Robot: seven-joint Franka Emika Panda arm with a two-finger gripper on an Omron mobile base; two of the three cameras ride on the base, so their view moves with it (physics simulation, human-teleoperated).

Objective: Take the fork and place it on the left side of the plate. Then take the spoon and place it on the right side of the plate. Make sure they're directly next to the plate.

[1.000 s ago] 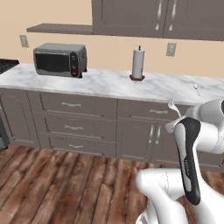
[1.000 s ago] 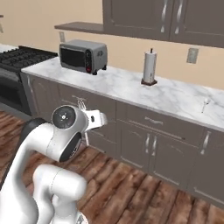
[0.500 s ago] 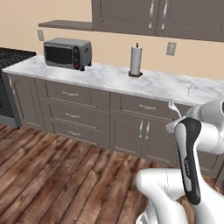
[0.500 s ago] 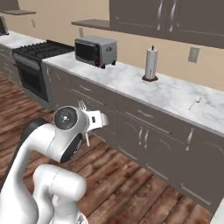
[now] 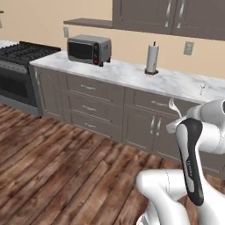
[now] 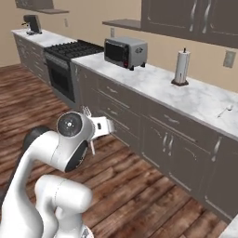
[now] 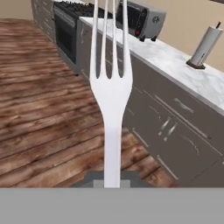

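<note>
The claw is clamped on the fork, tines rising straight out from it. Fork carry is underway; the small utensil ahead on the desk is perhaps the spoon. Next, find the plate's left side.

The slim pronged metal fork is pale silver, almost white; the long stone counter is white marble with faint grey veining; the drawer and door fronts beneath it are dark grey-brown with small silver handles; the plank floor is reddish-brown wood with darker streaks; the boxy microwave is silver with a black window and a red spot on its panel; the upright paper-towel roll is white on a dark base; the stove at the left is black; the wall is tan.
</note>
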